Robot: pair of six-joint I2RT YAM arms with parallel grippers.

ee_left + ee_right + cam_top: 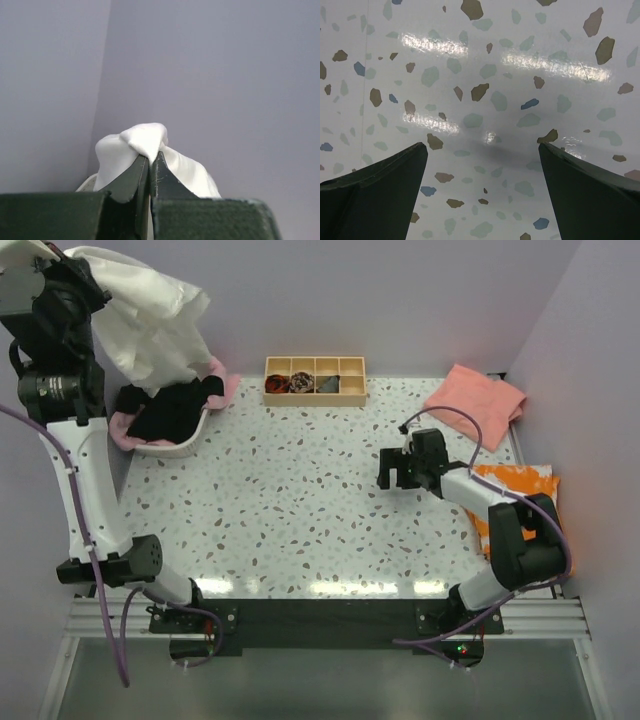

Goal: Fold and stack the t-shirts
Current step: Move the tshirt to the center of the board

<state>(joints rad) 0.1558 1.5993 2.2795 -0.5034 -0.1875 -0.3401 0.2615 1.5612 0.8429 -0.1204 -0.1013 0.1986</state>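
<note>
My left gripper (pixel 68 268) is raised high at the back left, shut on a bunched fold of the cream-white t-shirt (pixel 150 315), which hangs down over the basket. In the left wrist view the jaws (pixel 151 158) pinch the white cloth (pixel 145 137) against the lilac wall. A black t-shirt (pixel 172 410) and a light pink one (pixel 226 383) lie in the white basket (pixel 168 449). A salmon-pink t-shirt (pixel 476 400) lies at the back right. My right gripper (pixel 395 468) hovers open over bare speckled table (pixel 485 90), nothing between its fingers (pixel 380 185).
A wooden compartment tray (pixel 352 367) with small dark rolled bundles stands at the back centre. An orange and white cloth (pixel 520 483) lies at the right edge beside the right arm. Lilac walls close in the back and both sides.
</note>
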